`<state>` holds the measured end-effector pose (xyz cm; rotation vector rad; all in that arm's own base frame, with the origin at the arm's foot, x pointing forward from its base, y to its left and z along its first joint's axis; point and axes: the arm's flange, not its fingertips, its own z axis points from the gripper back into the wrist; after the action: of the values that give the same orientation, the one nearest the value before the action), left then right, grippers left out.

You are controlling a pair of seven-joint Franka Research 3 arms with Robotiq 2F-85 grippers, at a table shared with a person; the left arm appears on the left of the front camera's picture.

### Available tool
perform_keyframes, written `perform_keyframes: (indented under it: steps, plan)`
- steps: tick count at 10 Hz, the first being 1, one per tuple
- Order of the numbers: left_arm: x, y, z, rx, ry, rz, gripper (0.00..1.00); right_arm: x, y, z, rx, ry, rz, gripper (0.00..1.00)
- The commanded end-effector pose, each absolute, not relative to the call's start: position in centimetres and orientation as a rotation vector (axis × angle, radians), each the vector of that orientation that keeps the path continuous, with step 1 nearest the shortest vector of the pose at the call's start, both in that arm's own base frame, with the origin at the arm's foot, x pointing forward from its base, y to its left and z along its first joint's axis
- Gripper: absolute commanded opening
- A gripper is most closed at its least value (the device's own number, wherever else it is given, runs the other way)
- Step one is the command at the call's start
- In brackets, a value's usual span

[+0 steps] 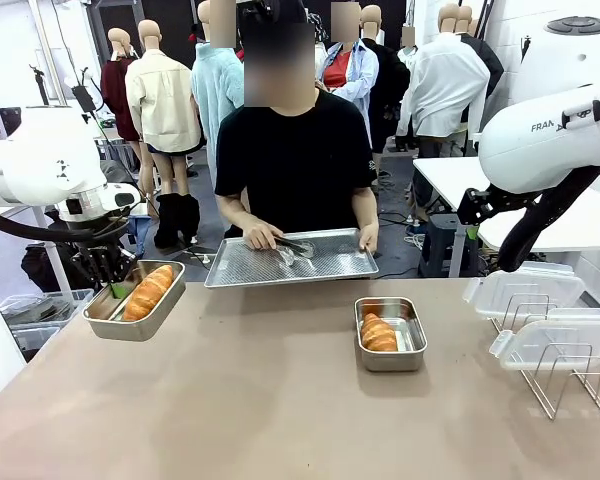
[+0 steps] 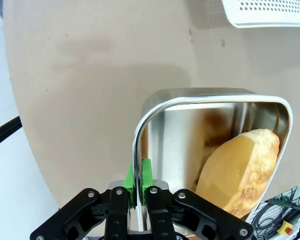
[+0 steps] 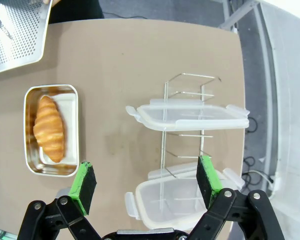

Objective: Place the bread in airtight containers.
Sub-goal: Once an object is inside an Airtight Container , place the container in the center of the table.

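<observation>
Left gripper (image 2: 139, 176), bottom centre of its wrist view, pinches the rim of a rectangular stainless-steel tin (image 2: 160, 102) holding a golden-brown ridged croissant (image 2: 240, 170); right gripper (image 3: 146, 180) gapes empty, a second filled tin (image 3: 26, 125) at left.

White glossy rounded L arm (image 1: 40, 165), R arm (image 1: 550, 140) marked "FRAN", blk cables (image 1: 545, 215) beneath R arm; blk L gripper (image 2: 138, 180), R gripper (image 3: 145, 175): silver screws (image 3: 36, 205), green pads (image 3: 85, 180).
</observation>
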<state>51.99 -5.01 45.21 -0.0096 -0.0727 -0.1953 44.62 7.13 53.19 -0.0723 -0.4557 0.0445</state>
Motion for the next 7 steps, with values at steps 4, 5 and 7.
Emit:
perform_keyframes:
  steps: [4, 5, 7]
  plan:
    - [51.9, -4.9, 45.5, -0.008, -0.079, -0.203, 0.00, 45.0, 7.3, 53.3, -0.071, -0.458, 0.027, 1.00]
    - [52.0, -5.0, 45.2, -0.010, -0.073, -0.195, 0.00, 45.0, 7.3, 53.3, -0.071, -0.458, 0.027, 1.00]
    - [53.0, -5.1, 41.7, -0.046, -0.024, -0.195, 0.00, 45.0, 7.3, 53.3, -0.071, -0.458, 0.027, 1.00]
